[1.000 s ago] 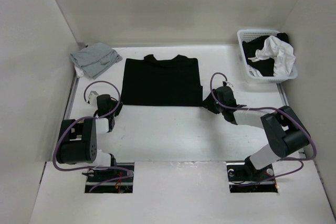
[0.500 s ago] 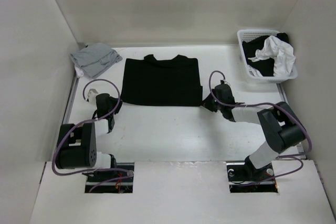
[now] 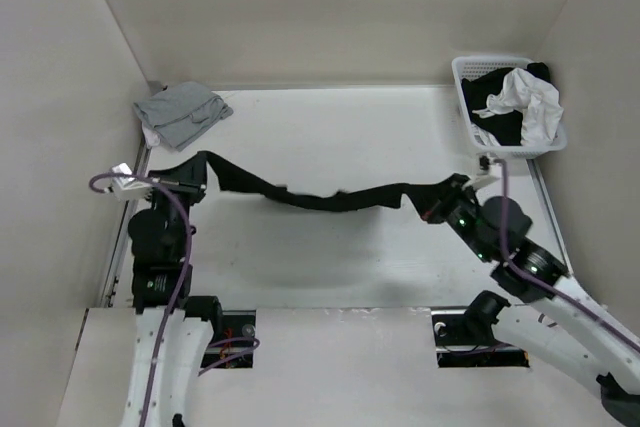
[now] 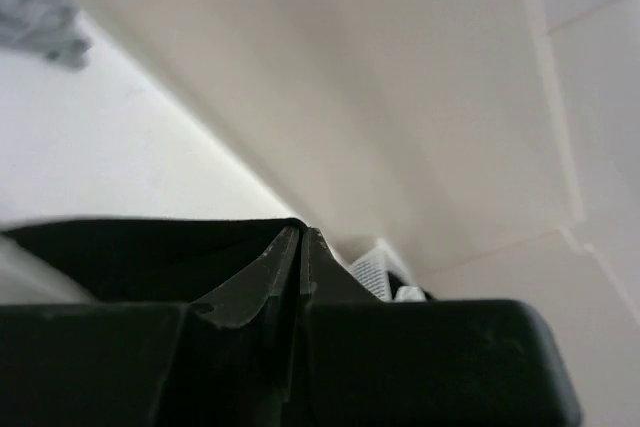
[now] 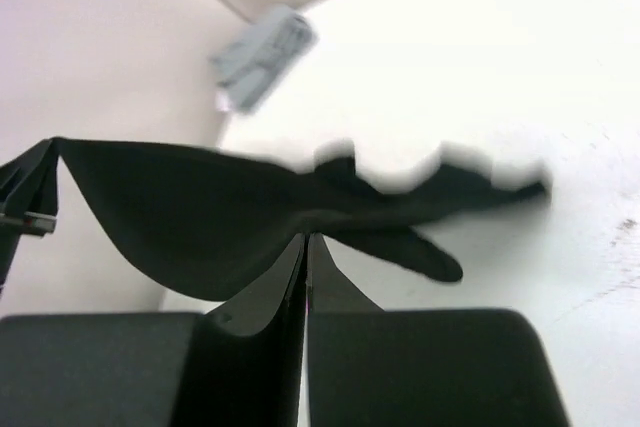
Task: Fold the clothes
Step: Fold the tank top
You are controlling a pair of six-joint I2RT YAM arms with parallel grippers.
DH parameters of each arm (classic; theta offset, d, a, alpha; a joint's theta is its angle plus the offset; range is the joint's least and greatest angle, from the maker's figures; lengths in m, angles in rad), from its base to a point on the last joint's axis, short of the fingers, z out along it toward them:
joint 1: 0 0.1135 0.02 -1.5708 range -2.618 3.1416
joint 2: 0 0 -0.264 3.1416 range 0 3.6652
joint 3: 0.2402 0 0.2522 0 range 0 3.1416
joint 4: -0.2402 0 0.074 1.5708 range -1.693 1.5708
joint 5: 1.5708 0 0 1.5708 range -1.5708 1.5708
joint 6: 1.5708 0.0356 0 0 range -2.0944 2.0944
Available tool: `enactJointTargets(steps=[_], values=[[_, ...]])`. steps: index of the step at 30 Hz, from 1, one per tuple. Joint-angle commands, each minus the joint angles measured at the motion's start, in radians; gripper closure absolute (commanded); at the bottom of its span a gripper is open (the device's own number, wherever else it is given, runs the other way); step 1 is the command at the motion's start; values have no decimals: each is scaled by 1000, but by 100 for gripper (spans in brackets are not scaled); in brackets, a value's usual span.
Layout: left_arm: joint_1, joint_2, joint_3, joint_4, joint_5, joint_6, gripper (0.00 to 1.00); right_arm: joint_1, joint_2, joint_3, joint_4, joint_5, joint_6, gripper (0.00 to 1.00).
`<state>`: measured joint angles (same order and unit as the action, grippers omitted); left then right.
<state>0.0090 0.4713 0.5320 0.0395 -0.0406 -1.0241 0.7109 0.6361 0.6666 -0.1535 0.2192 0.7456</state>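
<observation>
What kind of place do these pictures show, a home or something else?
Probably a laboratory test cell for robot laundry folding, not a home: plain white walls enclose a white table, a white plastic basket holds clothes, and a thin black garment hangs stretched over the table.

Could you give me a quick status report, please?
Left gripper and right gripper both shut on the black shirt. Shirt hangs stretched between them. Grey garment and basket off to the sides, nothing in the way.
</observation>
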Motion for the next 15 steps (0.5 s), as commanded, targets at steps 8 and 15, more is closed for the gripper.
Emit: enactJointTargets(steps=[8, 15], values=[[-86, -203, 315, -369, -50, 110, 100, 515, -164, 376, -480, 534, 6, 98], [-79, -114, 157, -321, -68, 108, 100, 395, 3, 289, -336, 444, -49, 96]])
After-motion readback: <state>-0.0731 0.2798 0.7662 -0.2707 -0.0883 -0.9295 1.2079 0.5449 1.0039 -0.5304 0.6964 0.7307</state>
